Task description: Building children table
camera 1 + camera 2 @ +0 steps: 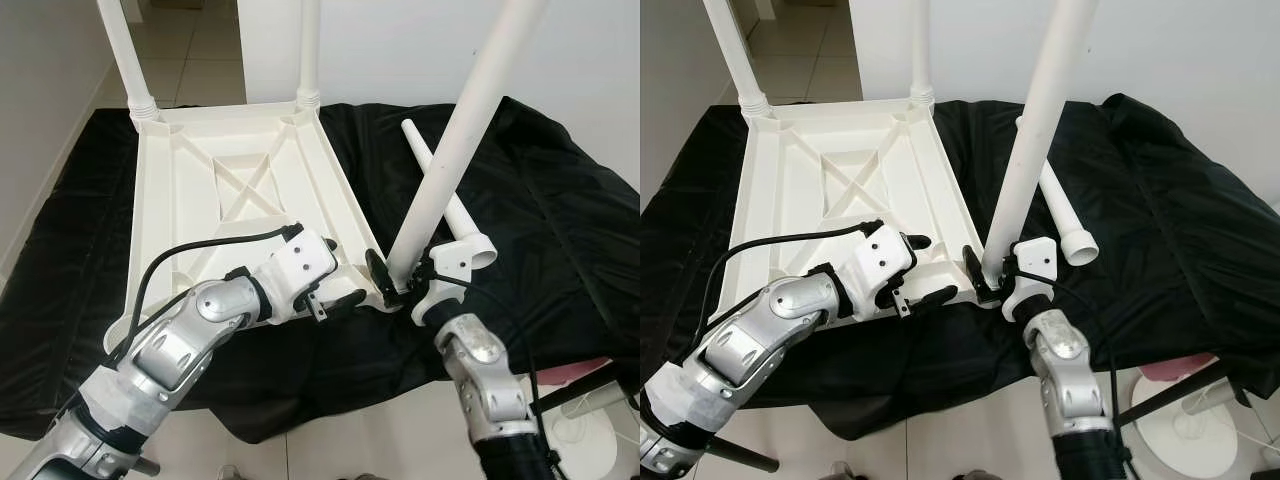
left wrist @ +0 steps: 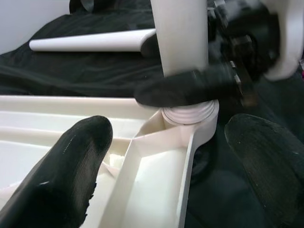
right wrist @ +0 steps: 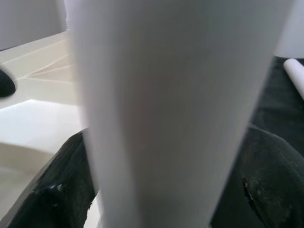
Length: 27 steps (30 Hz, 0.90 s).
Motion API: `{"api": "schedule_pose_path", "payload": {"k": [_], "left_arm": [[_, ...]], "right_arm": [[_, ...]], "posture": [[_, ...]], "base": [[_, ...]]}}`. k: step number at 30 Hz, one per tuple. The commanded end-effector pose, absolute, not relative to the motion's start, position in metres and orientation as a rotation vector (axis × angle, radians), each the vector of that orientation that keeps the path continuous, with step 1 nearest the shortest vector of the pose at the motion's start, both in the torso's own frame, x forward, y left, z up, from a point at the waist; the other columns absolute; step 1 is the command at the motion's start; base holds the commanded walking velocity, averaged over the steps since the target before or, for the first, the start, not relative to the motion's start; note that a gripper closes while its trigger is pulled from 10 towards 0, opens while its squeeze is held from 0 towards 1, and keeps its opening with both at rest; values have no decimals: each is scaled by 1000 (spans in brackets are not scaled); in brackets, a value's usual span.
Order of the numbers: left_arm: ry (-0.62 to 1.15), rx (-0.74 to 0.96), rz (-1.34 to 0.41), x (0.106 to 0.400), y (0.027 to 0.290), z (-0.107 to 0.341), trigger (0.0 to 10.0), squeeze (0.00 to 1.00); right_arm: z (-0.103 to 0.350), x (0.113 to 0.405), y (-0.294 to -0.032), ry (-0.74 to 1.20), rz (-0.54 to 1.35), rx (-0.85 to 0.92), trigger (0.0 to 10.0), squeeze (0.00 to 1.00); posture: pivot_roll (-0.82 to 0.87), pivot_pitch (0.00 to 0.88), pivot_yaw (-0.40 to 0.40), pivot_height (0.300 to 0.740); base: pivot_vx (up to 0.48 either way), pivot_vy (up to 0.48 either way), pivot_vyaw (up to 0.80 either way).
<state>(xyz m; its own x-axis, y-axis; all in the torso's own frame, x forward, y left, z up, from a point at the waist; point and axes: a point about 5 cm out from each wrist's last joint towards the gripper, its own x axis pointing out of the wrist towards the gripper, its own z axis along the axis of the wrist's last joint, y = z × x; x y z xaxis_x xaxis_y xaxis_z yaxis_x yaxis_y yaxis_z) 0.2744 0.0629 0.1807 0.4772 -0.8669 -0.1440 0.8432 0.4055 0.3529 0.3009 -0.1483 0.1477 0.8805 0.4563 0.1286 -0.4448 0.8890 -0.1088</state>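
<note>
Your right pincer is open around the leg at the upturned table's near right corner socket (leg tilted, not plumb); left pincer open, straddling the table's near rim beside it.

Home rm: tiled floor, white walls, doorway.

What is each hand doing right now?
Left hand: open, fingers on either side of the tabletop rim near the corner.
Right hand: open around the table leg.
</note>
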Motion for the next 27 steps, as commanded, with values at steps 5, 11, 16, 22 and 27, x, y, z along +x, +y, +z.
{"api": "schedule_pose_path", "payload": {"k": [5,11,16,22,27], "left_arm": [[-37,433,-1213,268,57,176,10000,0],[-38,432,-1208,267,58,177,10000,0],[-33,431,-1201,266,60,175,10000,0],[-32,432,-1206,266,60,175,10000,0],[-41,434,-1208,269,58,177,10000,0]], "right_arm": [[140,307,-143,-118,622,-124,10000,0],[133,310,-146,-99,644,-137,4275,0],[127,309,-153,-83,636,-137,0,0],[126,310,-155,-96,632,-110,10000,0],[128,308,-151,-111,596,-74,10000,0]], "posture": [[-36,80,-42,740],[-24,78,-49,740],[-25,69,-46,740],[-30,61,-38,740],[-28,53,-39,740]], "base": [[0,0,0],[0,0,0],[0,0,0],[0,0,0],[0,0,0]]}}
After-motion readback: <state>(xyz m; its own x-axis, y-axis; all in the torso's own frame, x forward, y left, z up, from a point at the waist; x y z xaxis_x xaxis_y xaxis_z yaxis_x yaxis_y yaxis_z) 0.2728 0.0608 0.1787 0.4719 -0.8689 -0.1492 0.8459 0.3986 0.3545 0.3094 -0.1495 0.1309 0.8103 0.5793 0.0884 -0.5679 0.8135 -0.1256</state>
